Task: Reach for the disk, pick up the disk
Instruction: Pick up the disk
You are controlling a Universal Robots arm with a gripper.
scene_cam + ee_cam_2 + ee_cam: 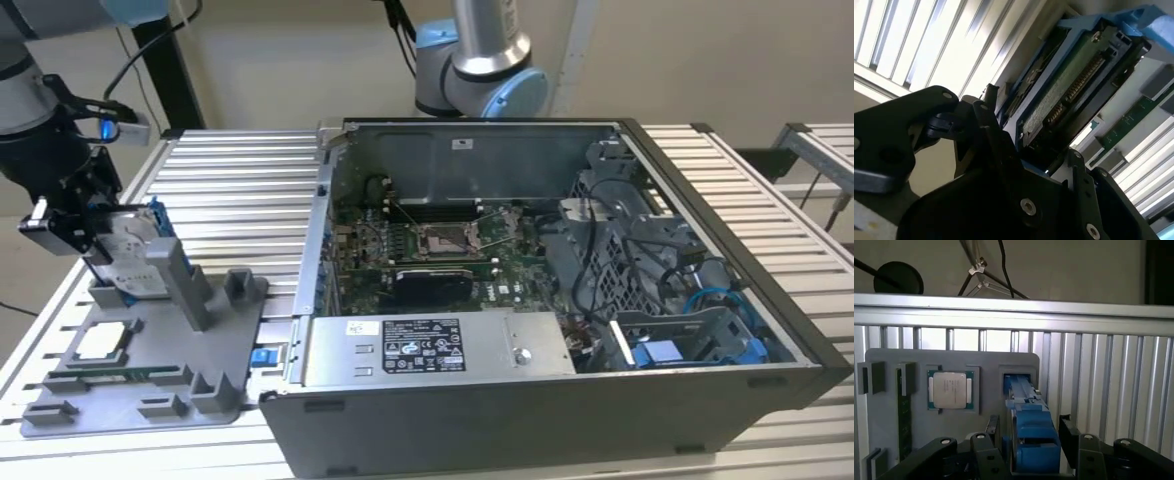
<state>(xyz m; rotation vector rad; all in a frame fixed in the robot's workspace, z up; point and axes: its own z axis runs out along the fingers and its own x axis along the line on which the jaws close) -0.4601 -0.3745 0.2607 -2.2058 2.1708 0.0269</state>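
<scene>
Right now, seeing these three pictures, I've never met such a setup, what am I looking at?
This is a robot arm with a gripper working at a slatted metal table. One picture comes from a camera off to the side; two ride near the arm's wrist. On the table sit an open computer case and a grey tray holding a processor chip. The gripper is around the hard drive, which stands on edge in the tray; it is open, not gripping it.

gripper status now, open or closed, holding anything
Gripper: astride the upright silver-grey hard disk with blue plastic rails; open, not clamping it.
</scene>
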